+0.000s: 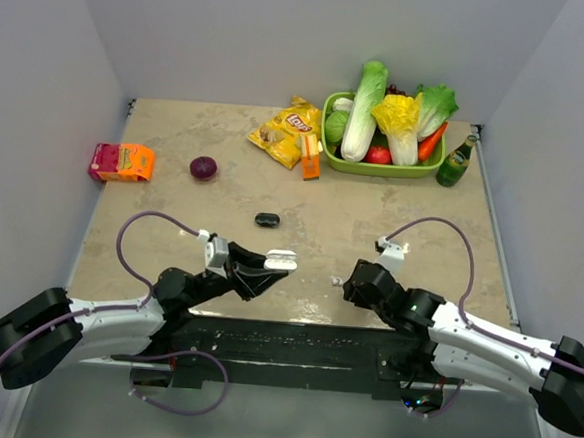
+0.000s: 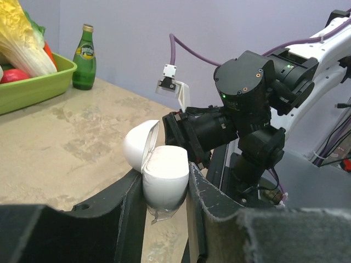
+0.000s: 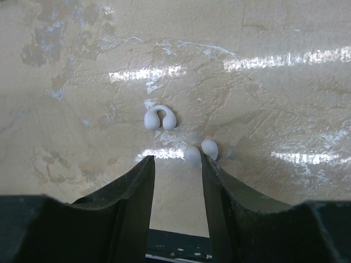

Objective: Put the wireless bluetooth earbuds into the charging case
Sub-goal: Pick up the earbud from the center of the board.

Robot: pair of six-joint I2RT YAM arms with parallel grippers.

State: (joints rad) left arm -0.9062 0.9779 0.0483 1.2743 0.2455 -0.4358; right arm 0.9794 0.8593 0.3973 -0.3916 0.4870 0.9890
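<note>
Left arm stretched out raised toward table centre. Left gripper [image 1: 272, 267] has its fingers [image 2: 129, 219] clamped narrow on white pill-shaped plastic charging case [image 2: 165, 178]. Case lid hinged open, inside not visible. Right arm reaches in low, right gripper [image 3: 176, 160] angled down at the beige stone-look table [image 1: 173, 201], jaws partly apart, holding nothing. White C-shaped earbud [image 3: 160, 118] lies on the table just ahead of the tips. Second white earbud [image 3: 208, 147] sits right at one fingertip, contact unclear. Small black pill-shaped case [image 1: 267, 219] closed, further back. Green plastic basket [image 1: 381, 168] holds vegetables.
</note>
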